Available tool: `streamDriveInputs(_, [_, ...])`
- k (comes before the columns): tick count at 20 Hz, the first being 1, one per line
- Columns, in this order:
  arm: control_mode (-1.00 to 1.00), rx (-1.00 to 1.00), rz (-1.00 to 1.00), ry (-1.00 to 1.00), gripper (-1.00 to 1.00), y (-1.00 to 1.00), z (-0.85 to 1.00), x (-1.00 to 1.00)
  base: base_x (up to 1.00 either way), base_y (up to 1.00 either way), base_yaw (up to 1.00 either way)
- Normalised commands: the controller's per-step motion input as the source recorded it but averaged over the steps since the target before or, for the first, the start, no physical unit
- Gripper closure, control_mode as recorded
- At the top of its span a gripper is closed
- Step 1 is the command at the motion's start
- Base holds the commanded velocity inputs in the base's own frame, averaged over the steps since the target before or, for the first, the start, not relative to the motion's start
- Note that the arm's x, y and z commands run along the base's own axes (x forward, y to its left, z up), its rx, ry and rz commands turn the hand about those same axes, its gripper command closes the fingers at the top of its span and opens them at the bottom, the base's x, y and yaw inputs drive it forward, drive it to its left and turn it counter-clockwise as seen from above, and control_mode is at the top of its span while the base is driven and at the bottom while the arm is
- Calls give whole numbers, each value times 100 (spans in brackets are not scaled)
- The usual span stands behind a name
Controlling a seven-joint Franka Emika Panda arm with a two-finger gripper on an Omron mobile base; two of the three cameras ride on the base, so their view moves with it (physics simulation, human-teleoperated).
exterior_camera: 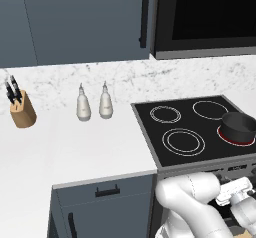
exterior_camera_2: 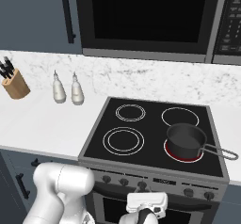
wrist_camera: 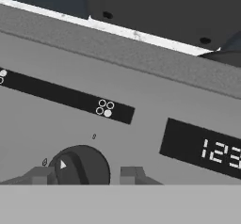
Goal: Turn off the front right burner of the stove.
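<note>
With the front right burner (exterior_camera_2: 183, 155) glowing red under the black pot (exterior_camera_2: 186, 140) on the stove (exterior_camera_2: 117, 162), the spread pincer (wrist_camera: 87, 177) straddles a knob (wrist_camera: 80, 165) left of the clock display (wrist_camera: 203, 148); it should close squarely, then twist.

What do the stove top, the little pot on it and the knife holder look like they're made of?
Stove top: glossy black glass, probably, flat with painted rings. Pot: dark matte metal, it seems, with a thin wire handle. Knife holder: light tan wood, judging by its colour.
</note>
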Motion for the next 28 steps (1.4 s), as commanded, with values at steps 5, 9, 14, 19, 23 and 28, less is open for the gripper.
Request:
streamDriveInputs(5, [-100, 37, -1, 1, 100, -66, 45, 23, 0, 0, 0])
streamDriveInputs(9, [-100, 40, -3, 0, 100, -76, 56, 25, 0, 0, 0])
streamDriveInputs(14, [-100, 43, -4, 2, 100, -83, 59, 29, 0, 0, 0])
streamDriveInputs(19, [-100, 48, -8, 14, 100, -94, 64, 29, 0, 0, 0])
streamDriveInputs(23, [-100, 45, -16, 23, 100, -98, 50, 12, 0, 0, 0])
streamDriveInputs(28, [-100, 20, -13, 8, 100, -45, 13, 0, 0, 0, 0])
